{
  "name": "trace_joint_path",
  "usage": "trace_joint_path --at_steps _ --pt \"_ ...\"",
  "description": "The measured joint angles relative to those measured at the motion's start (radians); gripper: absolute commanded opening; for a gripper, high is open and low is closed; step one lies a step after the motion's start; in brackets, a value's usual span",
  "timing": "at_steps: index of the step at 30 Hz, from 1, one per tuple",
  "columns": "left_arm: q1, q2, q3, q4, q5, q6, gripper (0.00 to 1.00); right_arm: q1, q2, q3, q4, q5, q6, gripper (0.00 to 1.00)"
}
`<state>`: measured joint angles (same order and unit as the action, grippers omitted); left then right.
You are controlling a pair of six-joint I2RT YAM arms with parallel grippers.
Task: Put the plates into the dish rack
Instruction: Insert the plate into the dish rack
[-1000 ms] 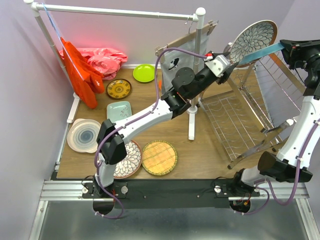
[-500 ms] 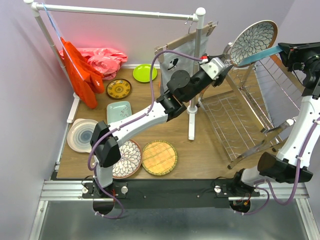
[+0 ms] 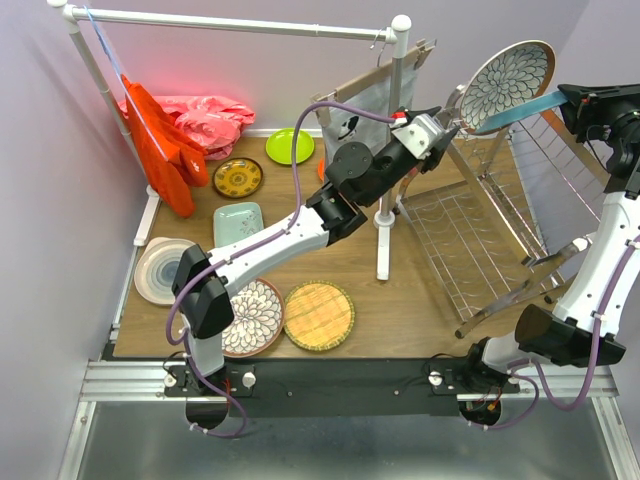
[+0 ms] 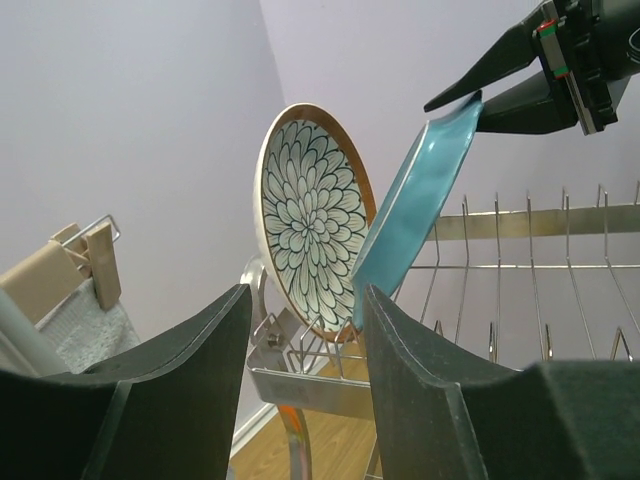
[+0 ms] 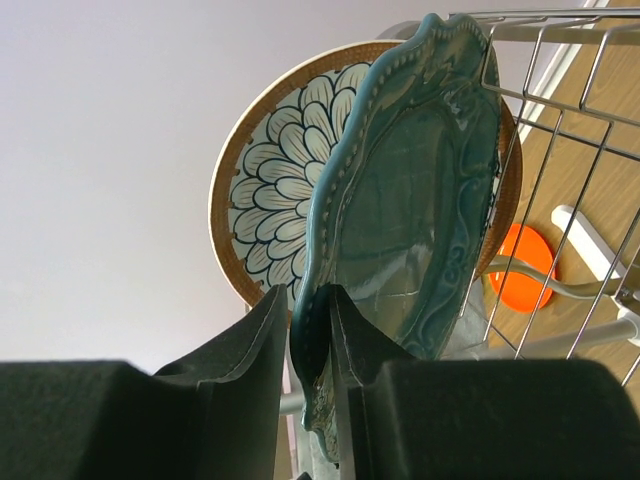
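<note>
One hand (image 3: 563, 96) aloft around teal plate (image 3: 515, 108)

This is a robot laboratory set up as a small test cell, not a real kitchen. A left arm (image 3: 262, 250) and a right arm (image 3: 612, 250) are bolted to an aluminium rail (image 3: 350, 378) at the near edge of a wooden table (image 3: 410, 305), and purple cables (image 3: 335, 108) run along them. Plain lilac walls (image 3: 50, 220) close the table at the left and the back. The household things look like props: plates (image 3: 318, 316) lie flat on the wood, a chrome dish rack (image 3: 470, 250) stands at the right, and a red cloth (image 3: 160, 140) hangs from a white pipe rail (image 3: 230, 24).
</note>
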<state>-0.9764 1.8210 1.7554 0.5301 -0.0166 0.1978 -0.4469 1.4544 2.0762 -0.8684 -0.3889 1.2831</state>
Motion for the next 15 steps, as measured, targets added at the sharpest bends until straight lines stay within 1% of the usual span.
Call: trace_joint_path --at_steps 4,15 --pt "0.000 -0.006 -0.012 0.006 -0.003 0.000 0.57 0.000 0.000 0.000 0.000 0.000 0.002 0.22" --pt "0.000 -0.012 -0.035 0.006 -0.013 0.000 0.57 -0.002 0.000 0.001 -0.009 0.003 0.000 0.21"
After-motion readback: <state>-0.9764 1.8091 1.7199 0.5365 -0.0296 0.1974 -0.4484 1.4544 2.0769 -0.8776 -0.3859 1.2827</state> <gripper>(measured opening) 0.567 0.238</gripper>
